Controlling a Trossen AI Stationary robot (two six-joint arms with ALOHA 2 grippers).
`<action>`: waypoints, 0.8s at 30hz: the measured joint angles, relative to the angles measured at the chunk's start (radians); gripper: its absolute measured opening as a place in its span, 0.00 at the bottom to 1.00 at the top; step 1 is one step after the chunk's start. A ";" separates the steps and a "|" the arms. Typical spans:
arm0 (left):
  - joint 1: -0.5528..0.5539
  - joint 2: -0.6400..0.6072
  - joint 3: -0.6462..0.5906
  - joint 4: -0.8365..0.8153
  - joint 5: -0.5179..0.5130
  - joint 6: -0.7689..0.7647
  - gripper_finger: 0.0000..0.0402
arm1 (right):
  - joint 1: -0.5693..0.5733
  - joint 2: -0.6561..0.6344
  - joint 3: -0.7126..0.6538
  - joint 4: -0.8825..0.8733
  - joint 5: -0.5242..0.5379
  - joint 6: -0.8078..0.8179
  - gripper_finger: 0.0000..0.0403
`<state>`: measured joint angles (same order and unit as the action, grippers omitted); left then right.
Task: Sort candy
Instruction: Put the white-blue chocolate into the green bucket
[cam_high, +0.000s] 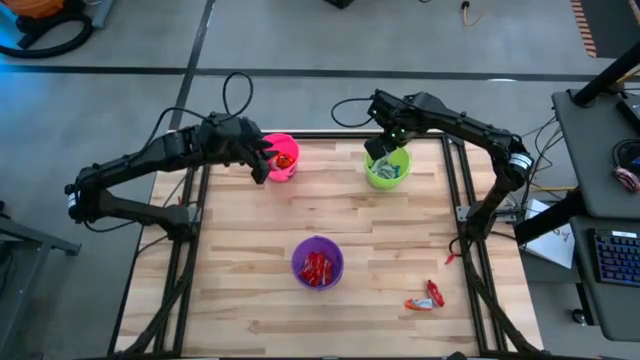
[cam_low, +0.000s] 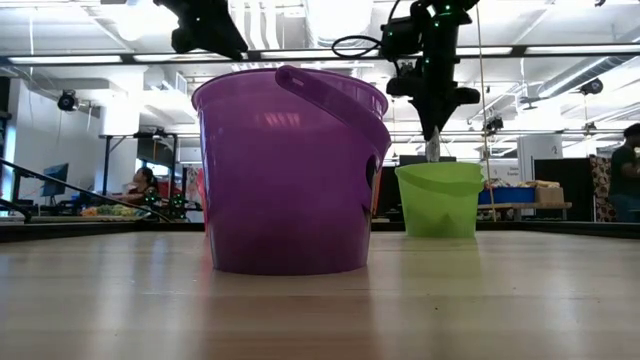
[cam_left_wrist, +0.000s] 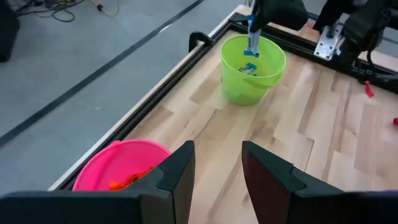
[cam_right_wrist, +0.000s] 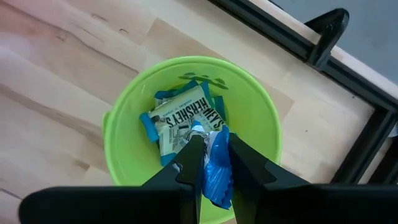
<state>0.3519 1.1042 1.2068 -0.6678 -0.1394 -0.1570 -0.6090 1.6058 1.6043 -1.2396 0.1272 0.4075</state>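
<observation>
My right gripper (cam_right_wrist: 214, 163) is above the green cup (cam_high: 388, 167) at the table's far right, shut on a blue-and-white candy (cam_right_wrist: 216, 168); more blue-and-white candies (cam_right_wrist: 186, 115) lie in that cup. My left gripper (cam_left_wrist: 214, 168) is open and empty beside the pink cup (cam_high: 281, 157), which holds orange candies (cam_left_wrist: 127, 180). The purple cup (cam_high: 317, 262) at the middle holds red candies (cam_high: 317, 268). Two red and orange candies (cam_high: 427, 298) lie on the table near the right front. My right gripper pinches the blue-and-white candy between its two fingers, on the candy's upper part (cam_right_wrist: 217, 146). The fingers point down from above. The candy hangs below the fingertips over the green cup's opening, clear of the candies inside; it also shows in the left wrist view (cam_left_wrist: 252, 40).
A black frame rail (cam_right_wrist: 292, 43) runs along the table's far edge just behind the green cup. Bare wooden tabletop (cam_high: 250, 220) lies between the three cups. Cables hang over the far edge behind both arms.
</observation>
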 joint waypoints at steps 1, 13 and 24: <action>0.000 0.000 0.000 0.001 0.000 -0.003 0.29 | 0.000 0.000 0.000 0.000 0.000 0.016 0.12; 0.000 0.000 0.001 0.003 -0.001 -0.012 0.29 | 0.004 0.000 -0.002 0.003 0.074 0.053 0.12; 0.000 0.000 0.001 0.003 -0.008 -0.013 0.29 | 0.031 0.000 -0.002 0.026 0.081 -0.030 0.12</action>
<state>0.3515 1.1046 1.2076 -0.6651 -0.1478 -0.1696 -0.5785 1.6058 1.6024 -1.2140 0.2079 0.3775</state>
